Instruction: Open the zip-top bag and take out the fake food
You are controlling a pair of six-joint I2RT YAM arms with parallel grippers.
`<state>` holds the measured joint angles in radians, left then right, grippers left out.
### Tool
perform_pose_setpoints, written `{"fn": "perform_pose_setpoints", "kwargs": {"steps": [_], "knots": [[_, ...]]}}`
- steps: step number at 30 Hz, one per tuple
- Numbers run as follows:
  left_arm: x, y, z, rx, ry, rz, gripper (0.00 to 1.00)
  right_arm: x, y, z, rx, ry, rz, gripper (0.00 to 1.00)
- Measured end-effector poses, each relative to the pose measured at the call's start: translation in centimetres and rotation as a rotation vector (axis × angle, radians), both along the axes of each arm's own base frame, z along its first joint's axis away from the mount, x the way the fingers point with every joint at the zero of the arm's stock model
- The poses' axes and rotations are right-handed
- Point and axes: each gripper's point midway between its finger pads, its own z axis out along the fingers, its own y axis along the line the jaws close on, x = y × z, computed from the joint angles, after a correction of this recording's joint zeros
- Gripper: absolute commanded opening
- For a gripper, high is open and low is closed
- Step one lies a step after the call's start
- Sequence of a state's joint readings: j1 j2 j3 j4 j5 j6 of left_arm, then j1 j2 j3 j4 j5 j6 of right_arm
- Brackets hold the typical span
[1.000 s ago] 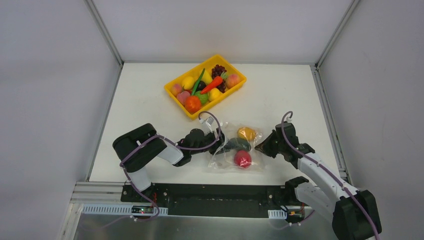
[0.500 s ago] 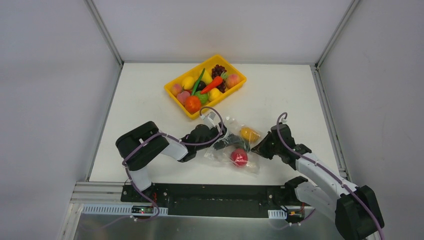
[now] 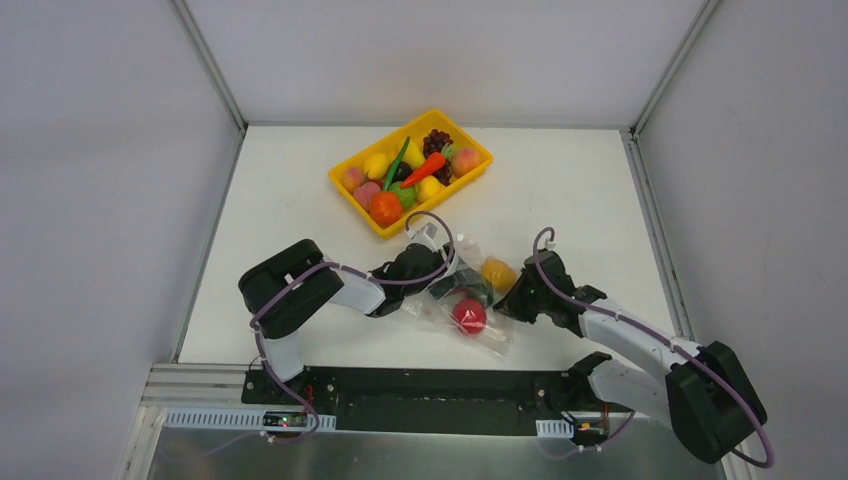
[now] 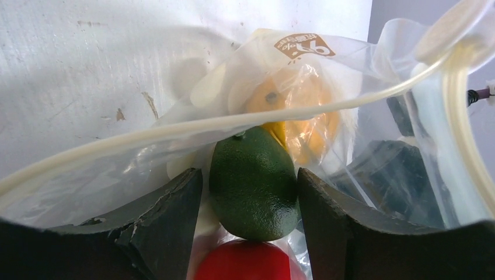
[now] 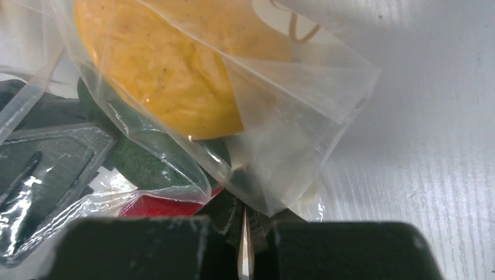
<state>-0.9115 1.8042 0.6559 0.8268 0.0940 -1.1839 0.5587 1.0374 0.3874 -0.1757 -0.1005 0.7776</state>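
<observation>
The clear zip-top bag (image 3: 490,340) lies crumpled near the table's front, between my two grippers. Inside it are a dark green piece (image 4: 254,184), a red ball (image 3: 468,315) and a yellow-orange fruit (image 3: 497,272). My left gripper (image 3: 452,283) reaches in through the open zip mouth. Its fingers (image 4: 169,227) are closing on either side of the dark green piece, with the red ball (image 4: 242,262) just below. My right gripper (image 3: 508,300) is shut on the bag's opposite edge (image 5: 303,116); a thin fold of plastic runs between its jaws. The fruit (image 5: 169,76) shows in the upper left of the right wrist view.
A yellow tray (image 3: 358,208) at the back centre holds several plastic fruits and vegetables and a dark grape bunch (image 3: 437,140). Grey walls enclose the white table on the left, right and back. The arm bases stand at the near edge.
My left gripper has pushed further into the bag. My right gripper has moved left and toward me with the bag edge, so the bag has bunched up and shifted left.
</observation>
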Motion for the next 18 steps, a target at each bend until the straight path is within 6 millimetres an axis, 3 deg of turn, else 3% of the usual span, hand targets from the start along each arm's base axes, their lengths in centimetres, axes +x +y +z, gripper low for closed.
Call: {"fn": "perform_pose_setpoints", "kwargs": {"steps": [2,7,11,14,18], "knots": [[-0.1,-0.2,-0.1,0.009,0.002,-0.003,0.61,-0.1,0.2,-0.3,-0.011,0.004,0.009,0.00],[0.3,-0.2,-0.2,0.036,-0.004,0.008,0.48,-0.1,0.5,-0.2,-0.022,-0.001,0.020,0.00],[0.4,0.0,-0.2,0.049,-0.011,0.011,0.30,0.0,0.2,-0.3,-0.041,-0.006,0.001,0.00],[0.0,1.0,-0.1,0.078,-0.031,0.013,0.12,0.3,-0.6,0.0,-0.066,-0.026,-0.038,0.00],[-0.6,3.0,0.2,0.140,-0.058,0.011,0.08,0.7,-1.9,0.7,-0.100,-0.066,-0.102,0.00]]}}
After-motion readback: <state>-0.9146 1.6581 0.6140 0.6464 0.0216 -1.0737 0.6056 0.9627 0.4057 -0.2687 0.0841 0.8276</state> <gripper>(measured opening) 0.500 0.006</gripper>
